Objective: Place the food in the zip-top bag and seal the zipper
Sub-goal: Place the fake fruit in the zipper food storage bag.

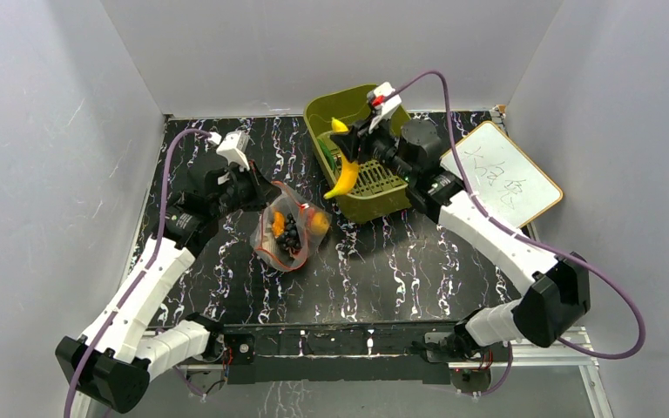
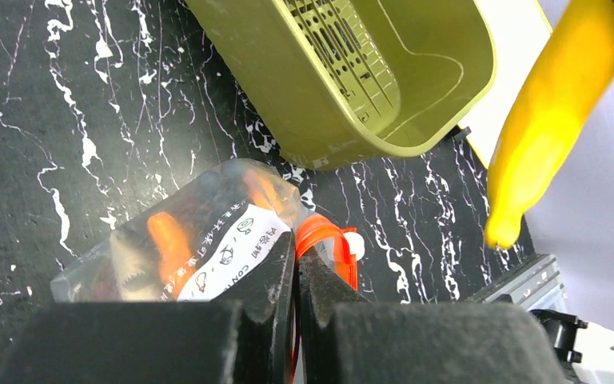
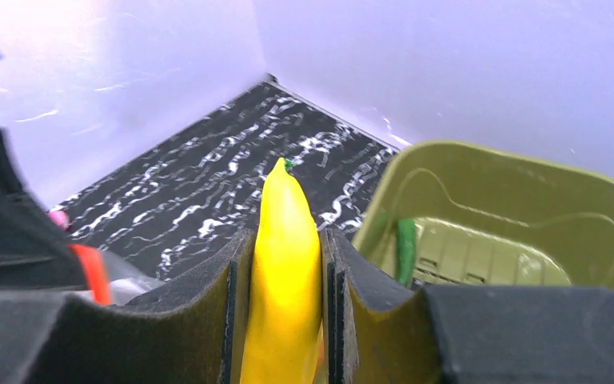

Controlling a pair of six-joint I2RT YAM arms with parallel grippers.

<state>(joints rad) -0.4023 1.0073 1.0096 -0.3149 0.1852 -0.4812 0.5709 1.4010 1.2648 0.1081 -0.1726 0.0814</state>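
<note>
The clear zip-top bag (image 1: 289, 228) lies left of centre on the black marbled table, with orange bits and a dark grape bunch (image 1: 291, 233) inside. My left gripper (image 1: 266, 195) is shut on the bag's mouth edge; in the left wrist view its fingers (image 2: 272, 280) pinch the red-orange zipper (image 2: 320, 234) beside the bag's white label (image 2: 224, 252). My right gripper (image 1: 348, 144) is shut on the yellow banana (image 1: 345, 176) and holds it in the air over the basket's left rim, right of the bag. The right wrist view shows the banana (image 3: 284, 208) upright between the pads.
The olive-green slotted basket (image 1: 375, 187) stands at the back centre, with a green piece (image 3: 405, 248) on its floor. A white board (image 1: 501, 174) with writing lies to its right. Grey walls close in three sides.
</note>
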